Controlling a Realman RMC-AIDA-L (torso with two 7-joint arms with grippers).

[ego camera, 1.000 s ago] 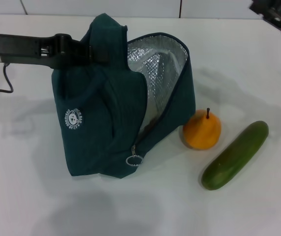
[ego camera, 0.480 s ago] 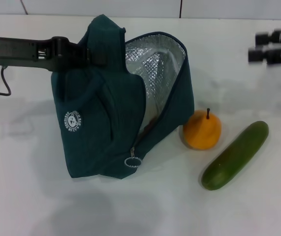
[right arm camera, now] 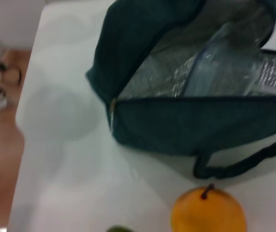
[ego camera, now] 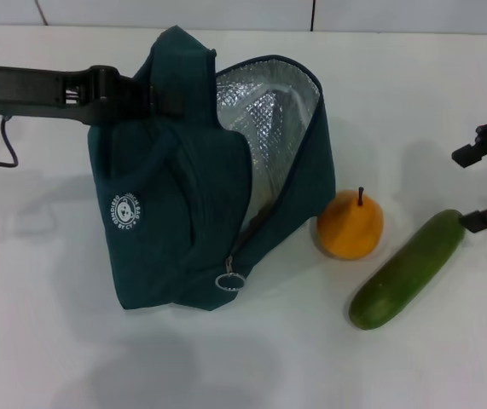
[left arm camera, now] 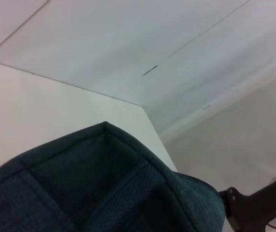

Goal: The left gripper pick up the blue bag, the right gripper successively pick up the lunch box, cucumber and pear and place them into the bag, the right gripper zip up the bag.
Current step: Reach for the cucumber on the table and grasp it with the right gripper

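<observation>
The left gripper [ego camera: 145, 92] is clamped on the top edge of the blue bag [ego camera: 175, 213], holding it up on the white table [ego camera: 47, 341] with its mouth gaping toward the right gripper. Inside that silver-lined opening, the right wrist view shows the lunch box [right arm camera: 225, 72] already sitting in the bag.

The right gripper [ego camera: 486, 189] hangs at the far right with its two black fingers spread wide apart, gripping nothing. The upper end of the cucumber [ego camera: 408, 269] lies just beside its lower finger, and the rest of it runs away diagonally toward the front of the table. The pear [ego camera: 350, 226] stands upright between this gripper and the bag, close against the bag's side and near the cucumber.
</observation>
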